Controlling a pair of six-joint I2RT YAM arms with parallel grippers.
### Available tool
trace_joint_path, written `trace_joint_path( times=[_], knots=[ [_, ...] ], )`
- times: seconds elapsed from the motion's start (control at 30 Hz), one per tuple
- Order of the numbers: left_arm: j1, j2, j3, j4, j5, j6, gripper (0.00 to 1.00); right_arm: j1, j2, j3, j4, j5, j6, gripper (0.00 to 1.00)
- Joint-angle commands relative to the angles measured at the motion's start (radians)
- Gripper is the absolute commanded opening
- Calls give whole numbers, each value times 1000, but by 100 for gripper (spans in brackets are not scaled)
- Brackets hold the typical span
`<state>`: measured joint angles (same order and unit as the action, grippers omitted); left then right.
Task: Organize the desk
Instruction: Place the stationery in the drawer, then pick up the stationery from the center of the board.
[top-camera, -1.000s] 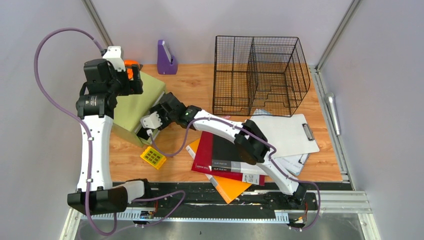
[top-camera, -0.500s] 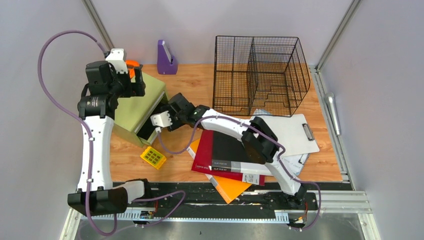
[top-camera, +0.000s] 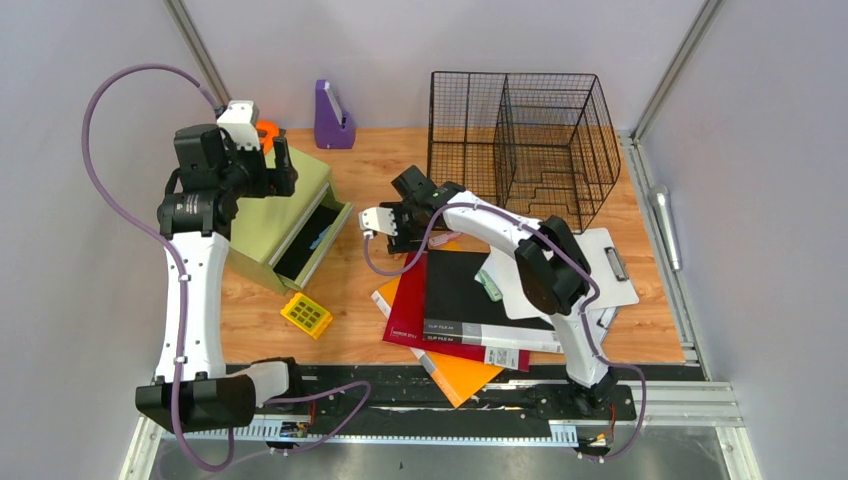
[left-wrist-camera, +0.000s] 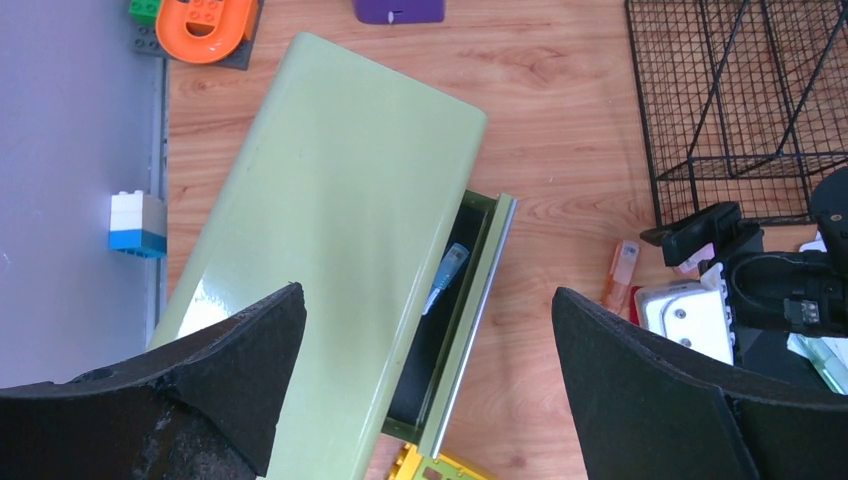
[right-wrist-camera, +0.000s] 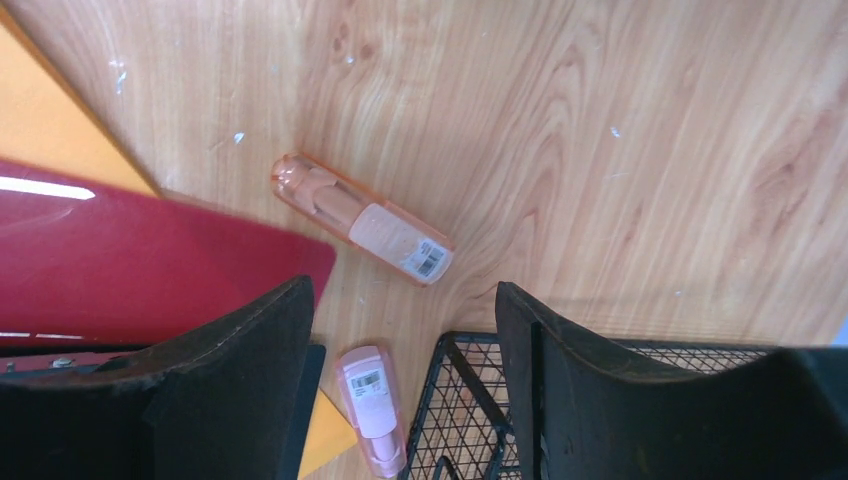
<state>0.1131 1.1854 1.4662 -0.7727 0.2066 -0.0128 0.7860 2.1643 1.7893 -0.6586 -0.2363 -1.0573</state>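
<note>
Hovering empty above the wood-grain tabletop (top-camera: 380, 170): left hand (left-wrist-camera: 425, 295) is gaping wide over the glossy rounded green drawer box (left-wrist-camera: 340, 200); right hand (right-wrist-camera: 403, 288) is hanging part-open over a translucent orange tube (right-wrist-camera: 362, 219), black wire basket (top-camera: 506, 140) and red folder (right-wrist-camera: 150, 270) crowding it.

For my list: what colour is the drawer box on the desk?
The drawer box is pale green; the left wrist view shows it best.

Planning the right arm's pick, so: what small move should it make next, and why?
Probably lower the right gripper onto the orange highlighter: its jaws are open and empty, the highlighter lies loose on the desk just ahead of them, and the green drawer stands open.
</note>
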Motion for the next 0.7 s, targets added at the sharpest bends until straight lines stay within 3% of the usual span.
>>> trace_joint_path(
  times=[0.0,0.5,0.67],
  knots=[
    [8,-26,-6,29,29,6,100,1,21,26,-62,-80,-65,67],
    [8,-32,-18,21,28,11,100,2,150,148,-93,-85,-144,66],
    [8,-31,-23,21,25,11,100,1,202,201,-168,-93,-155,58]
  ],
)
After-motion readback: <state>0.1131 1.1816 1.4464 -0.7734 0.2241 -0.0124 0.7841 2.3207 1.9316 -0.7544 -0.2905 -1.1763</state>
